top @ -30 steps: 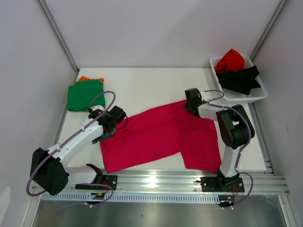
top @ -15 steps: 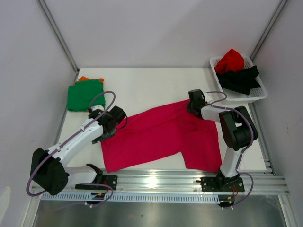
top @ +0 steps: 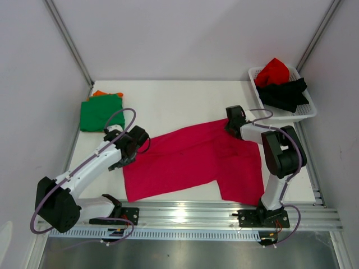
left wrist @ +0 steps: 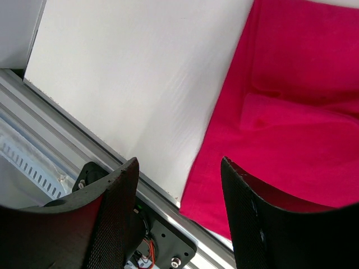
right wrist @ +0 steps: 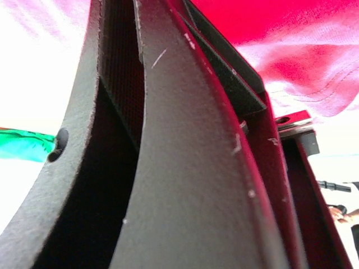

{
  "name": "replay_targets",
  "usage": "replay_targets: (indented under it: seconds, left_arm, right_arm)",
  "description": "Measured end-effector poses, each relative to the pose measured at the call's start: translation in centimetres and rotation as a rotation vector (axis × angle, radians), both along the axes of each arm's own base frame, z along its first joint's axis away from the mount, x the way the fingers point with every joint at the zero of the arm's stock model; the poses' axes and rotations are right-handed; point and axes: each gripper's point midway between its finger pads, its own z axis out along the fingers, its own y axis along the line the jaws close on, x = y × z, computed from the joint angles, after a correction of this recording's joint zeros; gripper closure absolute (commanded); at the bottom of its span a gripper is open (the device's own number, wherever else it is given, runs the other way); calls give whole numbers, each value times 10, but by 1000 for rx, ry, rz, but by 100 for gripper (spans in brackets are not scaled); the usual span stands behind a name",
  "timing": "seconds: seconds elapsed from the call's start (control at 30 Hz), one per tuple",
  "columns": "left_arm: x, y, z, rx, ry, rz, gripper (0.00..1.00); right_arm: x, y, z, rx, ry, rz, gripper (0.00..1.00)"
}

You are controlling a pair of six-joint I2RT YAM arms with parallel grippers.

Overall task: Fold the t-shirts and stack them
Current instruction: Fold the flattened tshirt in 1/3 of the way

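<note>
A: Diff from before?
B: The right pincer [top: 231,128] slid a bit right, and the magenta t-shirt [top: 190,162] shifted right with it.
A: Grips?
B: Right clenched on the shirt's far edge. The left pincer [left wrist: 178,165] is released, unmoved, at the shirt's left edge.
A: Shirt location?
B: Spread on the surface [top: 179,103], centre-front.

magenta t-shirt [top: 190,162] spread out, green t-shirt [top: 100,112] folded

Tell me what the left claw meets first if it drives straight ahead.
Probably bare table right at the edge of the magenta t-shirt; depth is unclear, so it may clip the cloth.
</note>
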Motion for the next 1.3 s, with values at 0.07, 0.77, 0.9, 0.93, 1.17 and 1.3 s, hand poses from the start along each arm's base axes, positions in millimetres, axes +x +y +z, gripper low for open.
replay_targets:
  seconds: [0.07, 0.77, 0.9, 0.93, 1.17, 1.3]
  left_arm:
    - [0, 0, 0, 0, 0, 0, 37]
    - [3, -2, 1, -14, -21, 0, 37]
    - [2, -1, 1, -16, -27, 16, 36]
    - [1, -1, 2, -16, -31, 25, 36]
    - [10, -3, 50, -154, -283, 67, 32]
    - [15, -3, 86, -249, -464, 67, 30]
  right_arm:
    - [-2, -9, 0, -12, 9, -30, 81]
    - [-9, 6, 54, 114, -157, 103, 73]
    - [-11, 43, 118, 159, -316, 236, 69]
    - [-13, 53, 132, 177, -352, 269, 69]
    - [-32, 141, 153, 349, -406, 507, 69]
    - [-58, 199, 101, 488, -231, 578, 69]
